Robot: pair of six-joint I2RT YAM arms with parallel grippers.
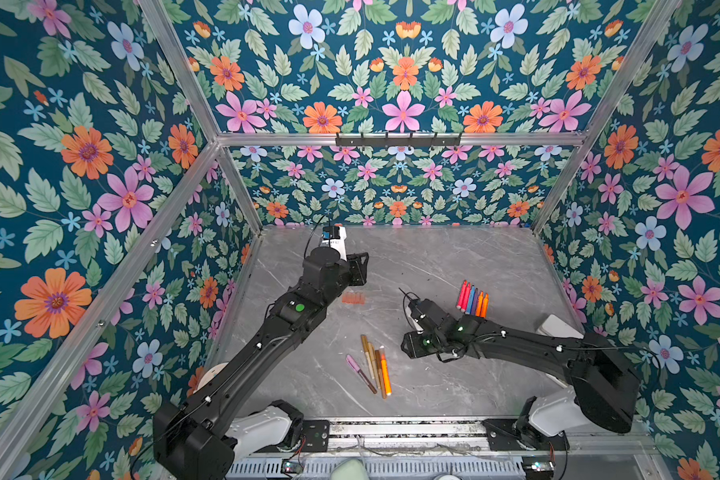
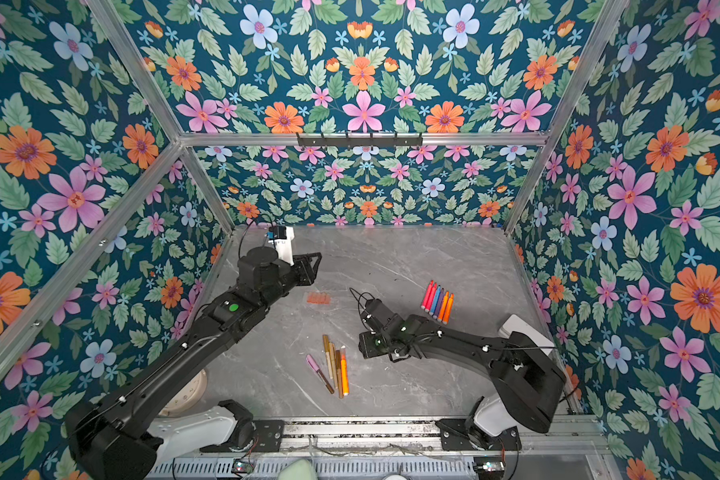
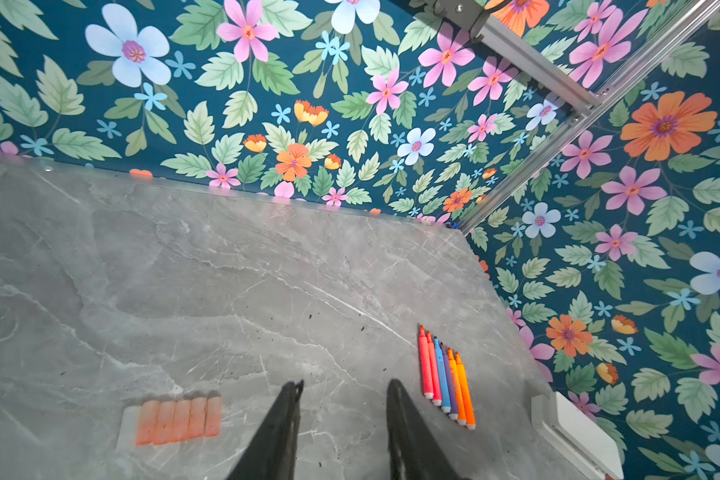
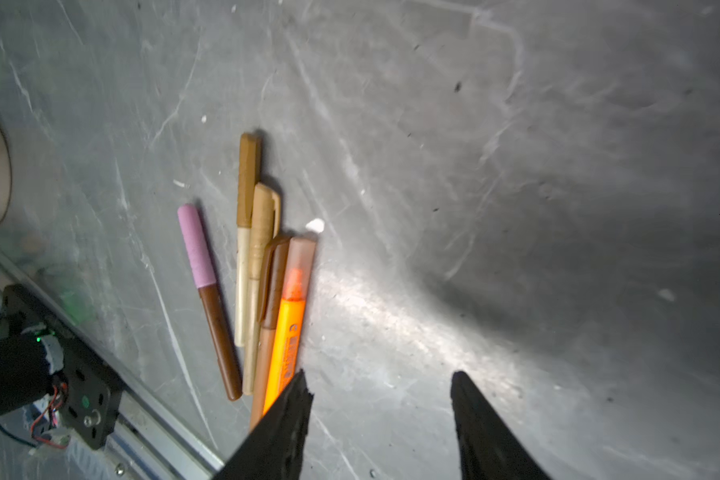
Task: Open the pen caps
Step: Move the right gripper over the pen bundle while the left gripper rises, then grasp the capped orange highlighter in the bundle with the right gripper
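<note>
Right wrist view looks down on five capped pens [image 4: 262,270] lying close together on the table [image 4: 516,166], with their caps all at the same end. In both top views they sit near the middle, the one with the pink cap [image 1: 355,362] slightly left of the rest. The right gripper [image 4: 380,374] hangs over bare table just right of the orange highlighter [image 4: 287,332], jaws apart with nothing between them. It is probably lining up to take a barrel and leave the cap end free for the other arm. The loose caps [image 3: 178,421] lie in a tidy row slightly left of centre. The bare pens [image 3: 445,376] lie side by side at the far right, well apart from them. Sorting them this way seems meant to keep finished pieces out of the working space. The left gripper [image 3: 345,384] hovers above bare table between these two rows, nearer the caps, jaws apart and empty. By this count, five caps remain to be pulled.
</note>
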